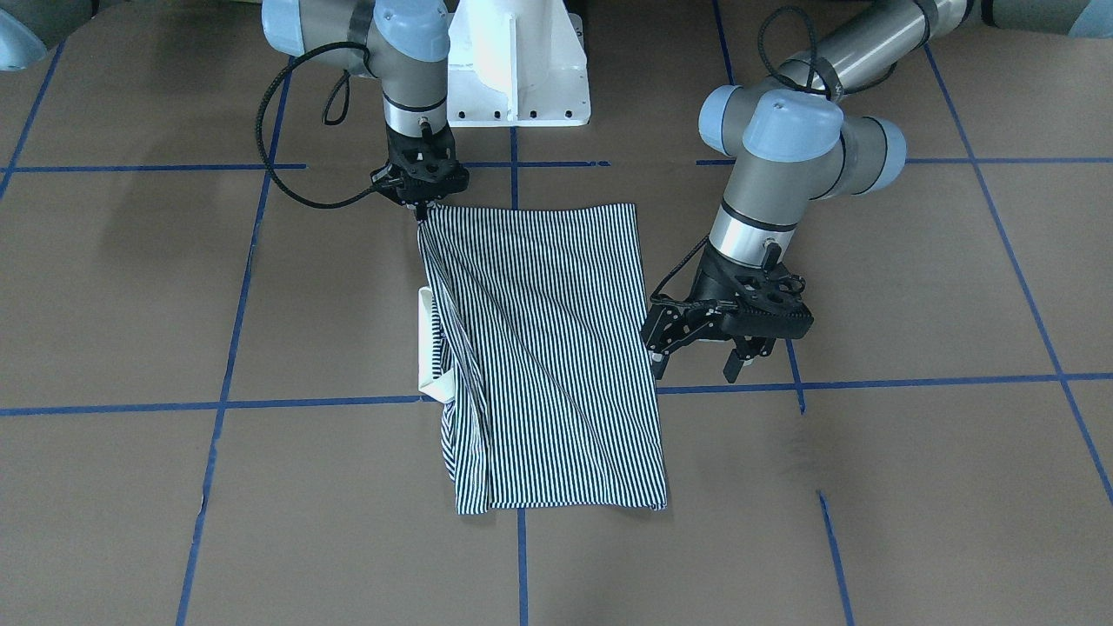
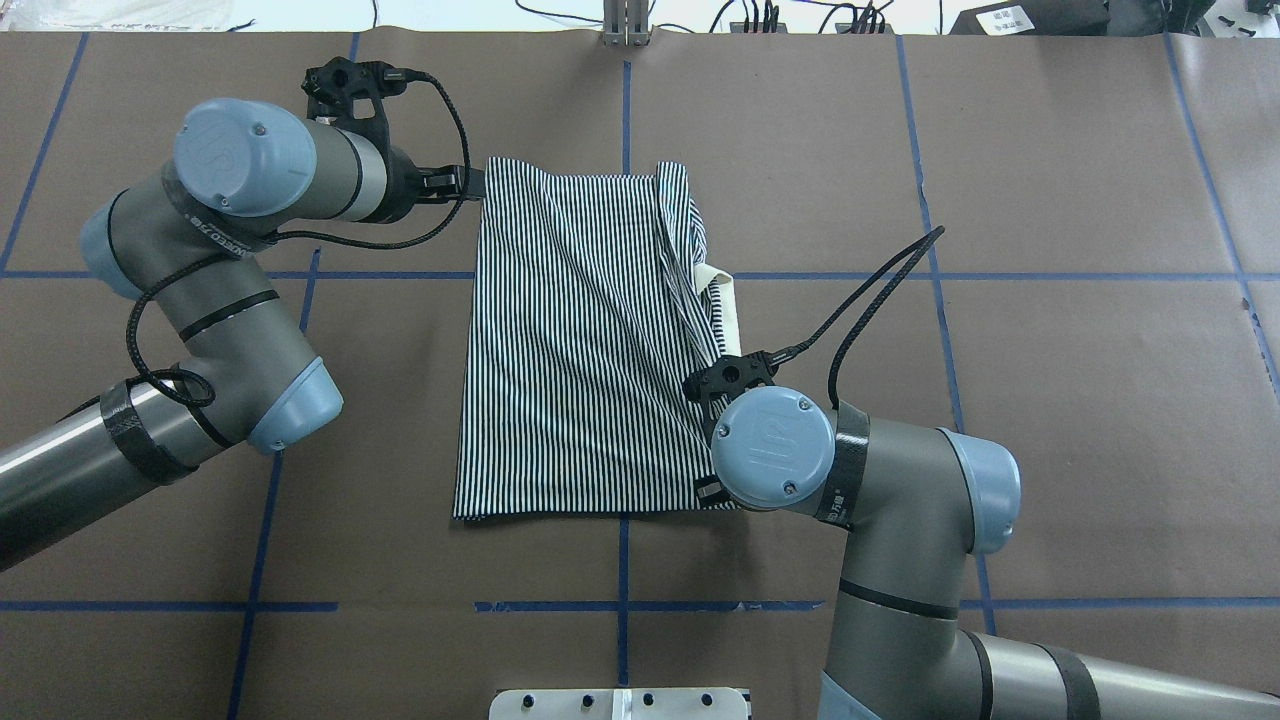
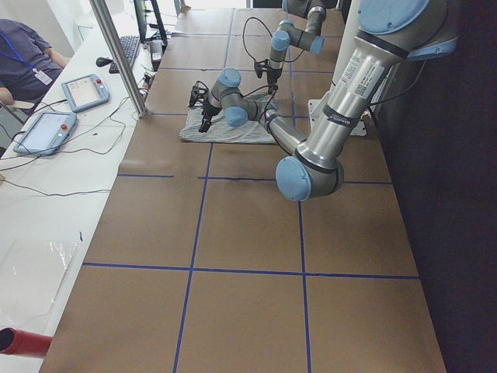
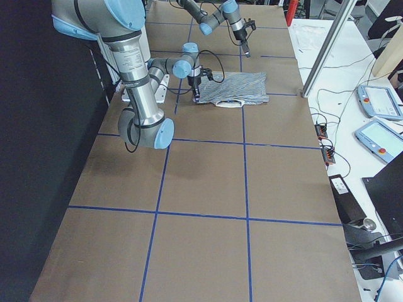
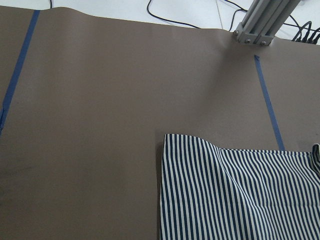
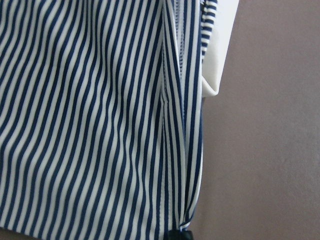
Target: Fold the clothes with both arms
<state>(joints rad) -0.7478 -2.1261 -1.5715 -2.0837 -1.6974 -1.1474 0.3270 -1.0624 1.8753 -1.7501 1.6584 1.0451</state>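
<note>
One polo shirt (image 2: 580,350) with navy-and-white stripes is lying folded into a rough rectangle mid-counter (image 2: 1050,400), on brown paper that is being crossed by blue tape lines (image 2: 850,276). Clock directions are being read off the overhead view.

A cream collar (image 2: 728,310) is being shown poking out at the shirt's 3 o'clock edge.

The right pincer (image 1: 423,202) is being pressed together on the shirt's 5 o'clock corner, the one nearest the white pedestal (image 1: 518,78). The cloth is being gathered to a point there, and diagonal creases are being drawn from it across the stripes. In the overhead view this pincer is being hidden by its own wrist.

The left pincer (image 1: 696,358) is being held with its fingers (image 1: 661,343) apart and nothing between them. It is off the cloth, just outside the 11 o'clock corner.

In the left wrist view that corner is being seen from above, with bare paper around it. In the right wrist view stripes and collar are being seen close up.

In the left side view a person (image 3: 23,54) and two handheld screens (image 3: 84,92) are being shown beyond the counter's left edge.
</note>
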